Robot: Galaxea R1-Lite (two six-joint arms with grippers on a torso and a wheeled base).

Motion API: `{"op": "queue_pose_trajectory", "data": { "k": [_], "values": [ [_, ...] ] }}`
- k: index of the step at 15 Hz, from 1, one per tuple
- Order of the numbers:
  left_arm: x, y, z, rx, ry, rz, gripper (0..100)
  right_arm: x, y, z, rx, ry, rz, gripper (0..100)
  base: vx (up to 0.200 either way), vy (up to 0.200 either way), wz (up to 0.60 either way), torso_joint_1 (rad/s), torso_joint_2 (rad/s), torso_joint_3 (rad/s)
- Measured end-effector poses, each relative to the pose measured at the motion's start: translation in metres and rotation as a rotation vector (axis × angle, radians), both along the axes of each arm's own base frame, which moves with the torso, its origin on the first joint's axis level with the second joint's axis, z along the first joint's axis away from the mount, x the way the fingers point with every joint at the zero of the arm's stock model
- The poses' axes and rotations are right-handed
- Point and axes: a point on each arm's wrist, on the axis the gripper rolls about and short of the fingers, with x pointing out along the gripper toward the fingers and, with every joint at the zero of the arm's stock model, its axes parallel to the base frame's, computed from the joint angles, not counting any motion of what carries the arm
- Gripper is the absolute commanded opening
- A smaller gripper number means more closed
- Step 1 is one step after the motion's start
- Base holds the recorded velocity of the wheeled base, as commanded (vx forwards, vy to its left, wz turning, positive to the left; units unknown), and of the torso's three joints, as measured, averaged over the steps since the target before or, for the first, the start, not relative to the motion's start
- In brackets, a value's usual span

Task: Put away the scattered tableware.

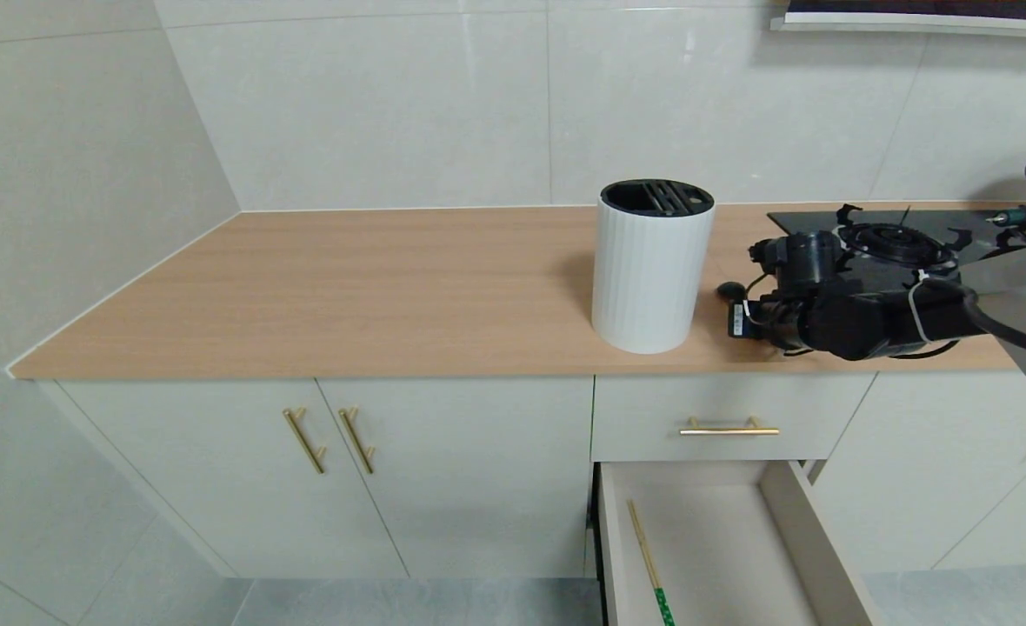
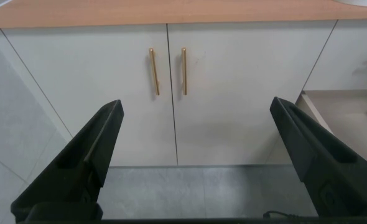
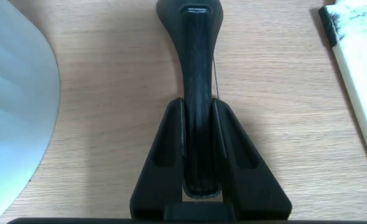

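**Entry: black utensil [image 3: 196, 62], handle clenched in the right tool [image 3: 197, 106], low on the counter [image 1: 391, 287] just beside the white holder [image 1: 652, 278].**
A slip or swivel on lifting is judged possible, as only the slim, smooth handle is pinched and the head lies ahead of the grip. The holder could be knocked by a sideways swing. The right arm is laid low and level across the counter. The left tool [image 2: 196, 104] is held wide open before the cupboard doors [image 2: 171, 81].
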Motion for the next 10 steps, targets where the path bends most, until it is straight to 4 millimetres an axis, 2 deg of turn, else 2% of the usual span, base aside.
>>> {"op": "queue_pose_trajectory", "data": {
  "k": [3, 5, 8, 10],
  "values": [
    [0.000, 0.000, 0.000, 0.000, 0.000, 0.000, 100, -0.008, -0.002, 0.014, 0.016, -0.015, -0.010, 0, 0.000, 0.000, 0.00, 0.000, 0.00, 0.000],
    [0.000, 0.000, 0.000, 0.000, 0.000, 0.000, 100, -0.020, -0.004, 0.028, 0.034, -0.031, -0.016, 0, 0.000, 0.000, 0.00, 0.000, 0.00, 0.000],
    [0.000, 0.000, 0.000, 0.000, 0.000, -0.001, 100, -0.055, -0.010, 0.042, 0.037, -0.013, -0.019, 0, 0.000, 0.000, 0.00, 0.000, 0.00, 0.000],
    [0.000, 0.000, 0.000, 0.000, 0.000, 0.000, 100, -0.085, -0.015, 0.046, 0.034, 0.018, -0.015, 0, 0.000, 0.000, 0.00, 0.000, 0.00, 0.000]
  ]
}}
